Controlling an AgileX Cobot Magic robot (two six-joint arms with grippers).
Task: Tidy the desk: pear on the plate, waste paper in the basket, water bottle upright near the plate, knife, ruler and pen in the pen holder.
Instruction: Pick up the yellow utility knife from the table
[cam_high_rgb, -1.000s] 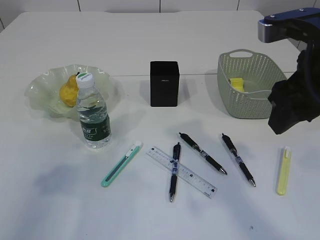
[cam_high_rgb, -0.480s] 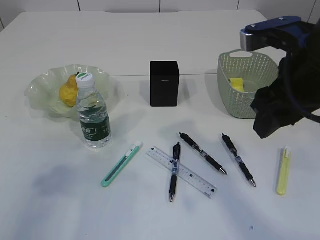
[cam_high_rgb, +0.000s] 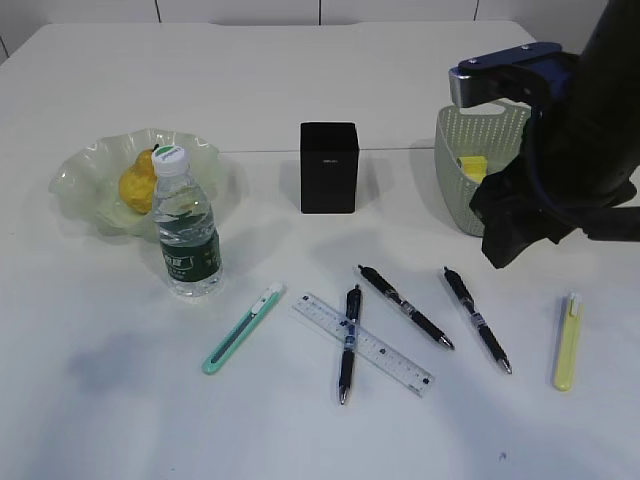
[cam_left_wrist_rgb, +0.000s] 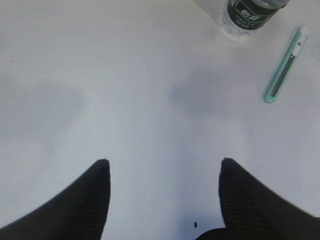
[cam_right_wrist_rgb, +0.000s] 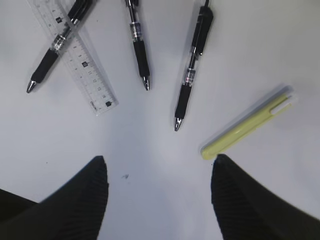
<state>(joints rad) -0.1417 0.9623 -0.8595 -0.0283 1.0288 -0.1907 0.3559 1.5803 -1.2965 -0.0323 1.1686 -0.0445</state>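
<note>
On the white tabletop we see the pear lying in the pale green ruffled plate at far left. Water bottle stands upright just in front of the plate, touching or nearly touching its rim, white cap up.

Center, twd the back: black pen holder, standing alone. To its right, the sage-green basket w/ the yellow waste paper inside; basket partly hidden by our right arm.

Nearer the front edge, a loose row of items lies flat. Left to right: a teal utility knife; the clear ruler w/ one black pen crossed over it; a second pen and a third pen, apart from each other; then a yellow-green knife at far right.

Right pincer hangs above the tabletop, fingers apart, nothing btwn them; in its wrist view the yellow-green knife's end sits just beside the right finger, pens and ruler farther off. Left pincer also spread apart, gripping nothing, over bare tabletop, w/ the bottle's base and teal knife well away at the far side of its view.
</note>
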